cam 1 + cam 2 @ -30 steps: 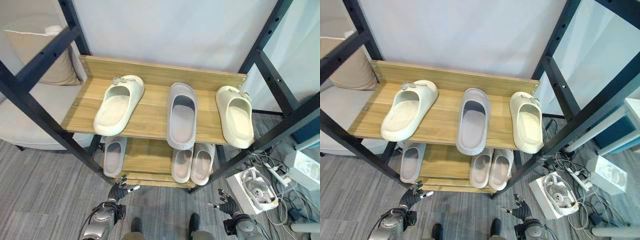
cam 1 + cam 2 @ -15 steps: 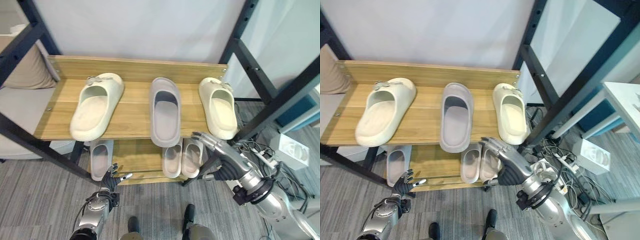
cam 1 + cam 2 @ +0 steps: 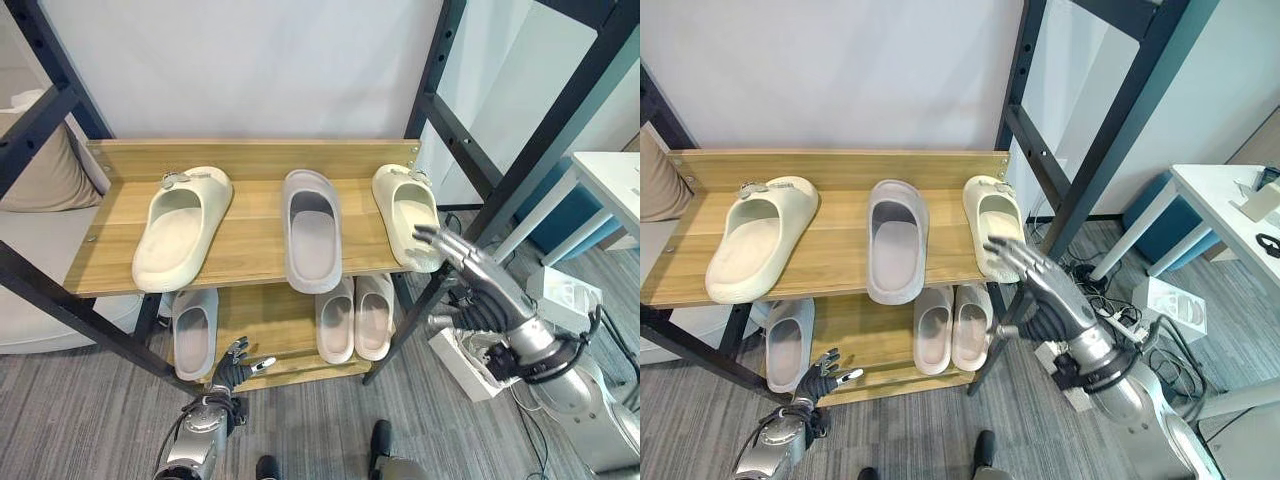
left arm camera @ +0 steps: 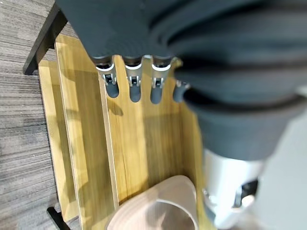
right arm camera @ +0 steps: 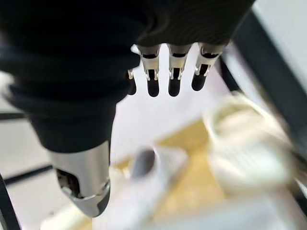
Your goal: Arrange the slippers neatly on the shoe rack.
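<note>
My right robot hand is raised at the right end of the shoe rack's top shelf, fingers straight and spread, holding nothing. Its fingertips reach just beside the near end of the cream slipper on the right, and I cannot tell whether they touch it. My left robot hand hangs low in front of the rack, near the floor, fingers relaxed and open, empty too. Its wrist view looks past the fingers onto the wooden boards of the lower shelf and the rounded end of a grey slipper.

On the top shelf lie three slippers, well apart. The cream slipper on the left is angled, its far end turned toward the middle of the shelf. The grey slipper in the middle lies straight, its near end hanging a little over the shelf's front edge. The right cream one lies almost straight, close to the shelf's right edge.

On the lower shelf, a single grey slipper lies at the left, and a light pair lies side by side, touching, at the right.

A black metal frame surrounds the rack. To the left a beige cushion lies on a grey seat.
</note>
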`<state>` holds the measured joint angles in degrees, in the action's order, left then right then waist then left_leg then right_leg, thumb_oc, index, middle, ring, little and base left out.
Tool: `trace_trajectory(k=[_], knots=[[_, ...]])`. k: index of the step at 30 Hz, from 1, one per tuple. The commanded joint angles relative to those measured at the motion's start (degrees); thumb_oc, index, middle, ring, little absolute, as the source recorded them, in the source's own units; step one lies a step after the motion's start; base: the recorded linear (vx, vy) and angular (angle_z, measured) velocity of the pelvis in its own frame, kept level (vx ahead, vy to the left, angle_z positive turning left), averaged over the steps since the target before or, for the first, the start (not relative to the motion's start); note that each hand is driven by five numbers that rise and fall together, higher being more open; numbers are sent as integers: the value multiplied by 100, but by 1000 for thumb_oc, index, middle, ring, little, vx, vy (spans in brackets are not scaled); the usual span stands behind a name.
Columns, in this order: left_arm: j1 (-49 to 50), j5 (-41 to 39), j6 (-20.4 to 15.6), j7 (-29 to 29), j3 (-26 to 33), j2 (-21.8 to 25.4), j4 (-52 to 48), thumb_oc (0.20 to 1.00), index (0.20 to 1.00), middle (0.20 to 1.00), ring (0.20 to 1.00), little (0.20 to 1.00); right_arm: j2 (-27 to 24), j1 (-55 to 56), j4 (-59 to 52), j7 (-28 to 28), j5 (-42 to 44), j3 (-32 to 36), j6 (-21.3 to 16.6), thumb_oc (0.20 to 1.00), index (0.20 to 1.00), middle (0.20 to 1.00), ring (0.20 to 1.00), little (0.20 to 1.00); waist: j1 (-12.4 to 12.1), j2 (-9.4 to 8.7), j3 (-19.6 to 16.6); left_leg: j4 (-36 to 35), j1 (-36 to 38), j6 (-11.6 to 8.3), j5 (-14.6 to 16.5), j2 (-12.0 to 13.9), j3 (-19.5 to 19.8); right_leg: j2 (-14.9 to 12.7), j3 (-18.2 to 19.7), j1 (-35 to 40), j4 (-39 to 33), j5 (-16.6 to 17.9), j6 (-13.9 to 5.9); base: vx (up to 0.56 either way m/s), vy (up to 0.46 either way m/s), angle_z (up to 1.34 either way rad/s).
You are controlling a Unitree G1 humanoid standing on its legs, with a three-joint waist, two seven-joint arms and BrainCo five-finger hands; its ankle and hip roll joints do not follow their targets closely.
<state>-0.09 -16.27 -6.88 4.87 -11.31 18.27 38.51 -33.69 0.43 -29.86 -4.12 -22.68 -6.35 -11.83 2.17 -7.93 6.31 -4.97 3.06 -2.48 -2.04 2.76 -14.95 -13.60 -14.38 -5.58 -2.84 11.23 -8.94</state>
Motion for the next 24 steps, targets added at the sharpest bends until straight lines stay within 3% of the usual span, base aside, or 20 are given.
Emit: trace_trajectory(k=[1,7,10,19,24], knots=[[-309,142,-255,92,86,-19,-133,1000,1000,1000,1000,1000,-9,-408,-149,-551,-318,-59,37,1000,1000,1000,1000,1000,-228,71,150,-3,-1,211,474,-43,271,-312,-68,403,533,-96,-513,20,14,9],[-273,66,-186,194,-59,-73,-68,1000,1000,1000,1000,1000,454,-1221,597,-1055,-740,-502,511,1000,1000,1000,1000,1000,-471,66,120,-3,-24,239,486,-92,392,-347,-205,504,500,-97,-502,31,24,15],[-227,31,-151,218,-177,-82,-30,1000,1000,1000,1000,1000,702,-1858,1465,-1350,-1026,-785,929,1000,1000,1000,1000,1000,-780,-1,136,-3,-85,252,479,-123,526,-361,-353,588,440,-99,-504,37,20,21],[-237,-15,-155,171,-402,-37,3,1000,1000,1000,1000,1000,962,-3070,3072,-2045,-1038,-927,1412,1000,1000,1000,1000,1000,-1229,-55,158,-3,-232,264,462,-213,739,-402,-613,703,305,-54,-515,19,16,18],[-334,-71,-193,104,-558,18,58,1000,1000,1000,1000,1000,910,-3991,4504,-2313,-1116,-1050,1888,1000,1000,1000,1000,1000,-1503,-76,197,-3,-394,271,438,-282,885,-431,-781,737,258,7,-532,12,23,21]])
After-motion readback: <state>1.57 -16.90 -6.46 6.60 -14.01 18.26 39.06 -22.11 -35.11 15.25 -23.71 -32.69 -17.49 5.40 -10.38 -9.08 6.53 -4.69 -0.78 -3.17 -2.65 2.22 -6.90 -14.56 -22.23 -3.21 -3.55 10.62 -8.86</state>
